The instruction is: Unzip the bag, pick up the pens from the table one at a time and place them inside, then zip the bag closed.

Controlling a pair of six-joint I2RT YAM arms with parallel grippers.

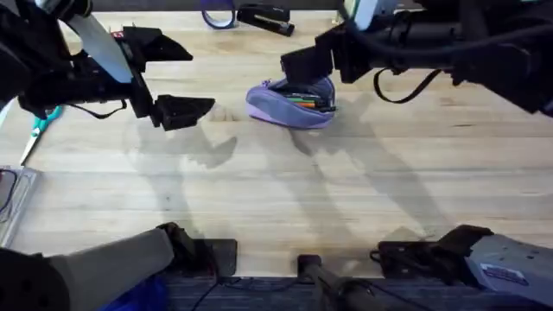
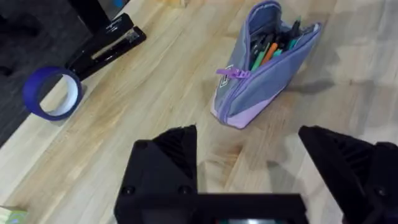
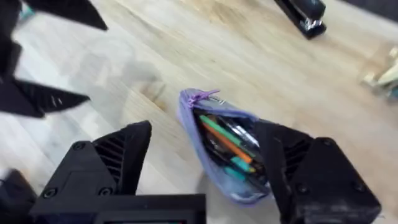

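Note:
The lavender bag [image 1: 289,105] lies unzipped on the table [image 1: 276,190], mouth gaping, with green, orange and dark pens [image 1: 308,102] inside. The left wrist view shows the bag [image 2: 261,81], its pens [image 2: 270,46] and the purple zipper pull [image 2: 233,73] at one end. My left gripper [image 1: 184,76] hangs open to the left of the bag, holding nothing. My right gripper [image 1: 313,65] hovers open just over the bag's far side; between its fingers I see the bag [image 3: 214,118] and its pens [image 3: 227,140].
A blue tape roll [image 1: 219,15] and a black stapler [image 1: 263,17] lie at the table's far edge. Teal-handled scissors [image 1: 39,125] rest at the left edge. The near half of the table is bare wood.

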